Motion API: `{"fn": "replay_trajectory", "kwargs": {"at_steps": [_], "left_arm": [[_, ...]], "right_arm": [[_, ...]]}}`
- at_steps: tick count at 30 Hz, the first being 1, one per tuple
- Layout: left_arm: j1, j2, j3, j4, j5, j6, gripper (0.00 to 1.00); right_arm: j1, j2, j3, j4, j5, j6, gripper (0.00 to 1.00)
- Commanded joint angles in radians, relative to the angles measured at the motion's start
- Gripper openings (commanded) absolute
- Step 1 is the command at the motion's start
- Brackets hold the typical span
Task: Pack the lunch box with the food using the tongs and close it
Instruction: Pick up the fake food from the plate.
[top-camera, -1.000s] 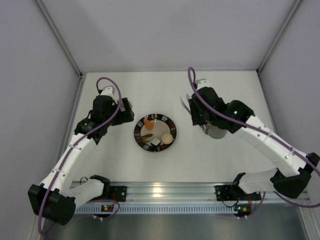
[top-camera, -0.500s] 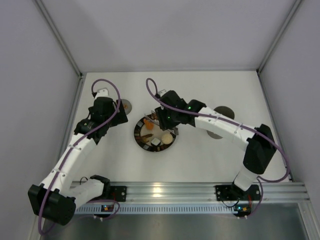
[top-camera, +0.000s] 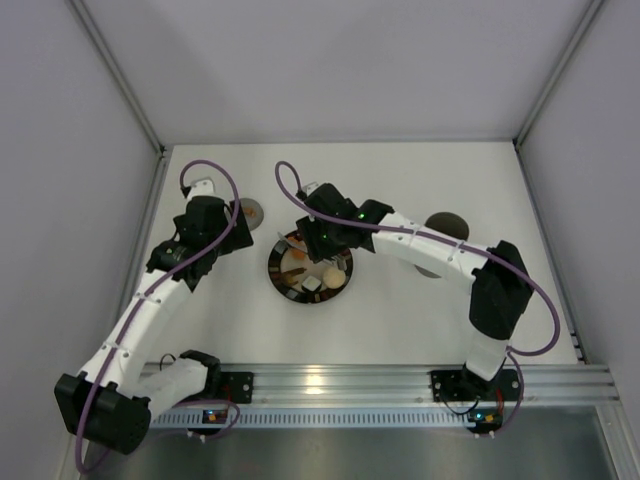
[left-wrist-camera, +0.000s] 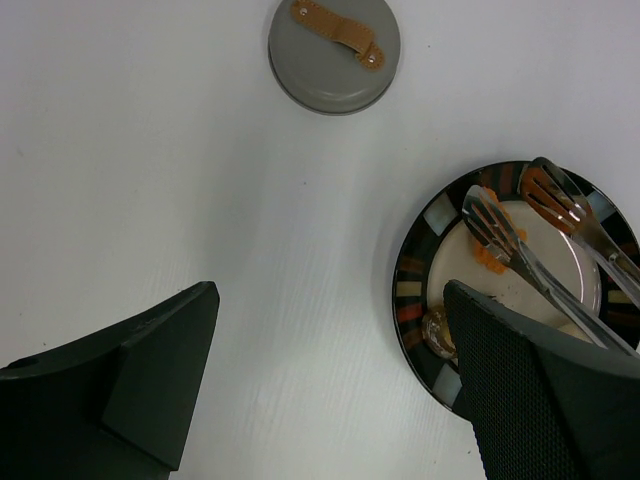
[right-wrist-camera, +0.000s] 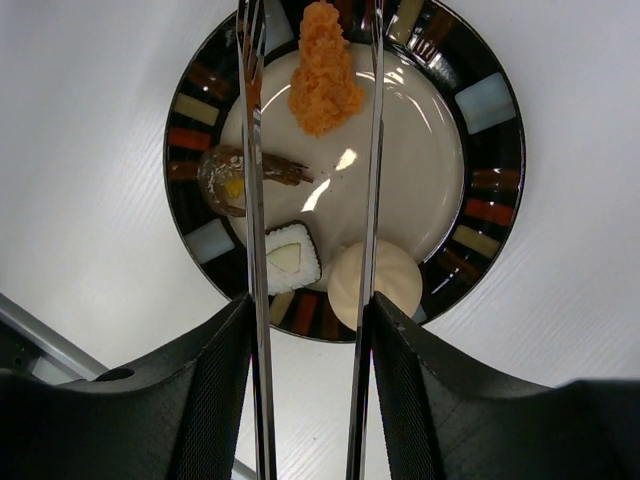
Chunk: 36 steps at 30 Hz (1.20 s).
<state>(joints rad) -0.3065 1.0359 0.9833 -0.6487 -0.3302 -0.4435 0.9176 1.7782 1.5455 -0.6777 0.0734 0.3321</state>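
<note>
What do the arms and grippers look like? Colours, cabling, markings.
Both arms match: left arm and right arm have white links with black joint housings, and a purple cable loops over each wrist. The left gripper and right gripper have matte black fingers; one left pad shows a fine mesh texture. No markings visible.

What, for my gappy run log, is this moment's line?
right gripper: holding long silvery metal tongs | tips: astride orange crumbed piece on dark-rimmed plate | left gripper: open, empty
</note>
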Motion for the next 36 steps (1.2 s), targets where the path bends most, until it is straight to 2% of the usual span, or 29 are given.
{"fn": "replay_trajectory", "kwargs": {"at_steps": [1, 31, 34, 36], "left_arm": [[0.006, -0.02, -0.011, 0.018, 0.003, 0.006, 0.99], [0.006, -0.028, -0.021, 0.026, 0.036, 0.008, 0.99], [0.006, -0.03, -0.023, 0.024, 0.037, 0.006, 0.99], [0.006, -0.028, -0.023, 0.026, 0.039, 0.005, 0.99]], "right_arm": [[0.027, 0.004, 0.048, 0.017, 0.06, -0.015, 0.48], [0.073, 0.009, -0.036, -0.046, 0.138, -0.007, 0.47], [0.076, 0.004, -0.036, -0.046, 0.14, -0.007, 0.42], [0.078, 0.0, -0.036, -0.049, 0.138, -0.007, 0.31]]}}
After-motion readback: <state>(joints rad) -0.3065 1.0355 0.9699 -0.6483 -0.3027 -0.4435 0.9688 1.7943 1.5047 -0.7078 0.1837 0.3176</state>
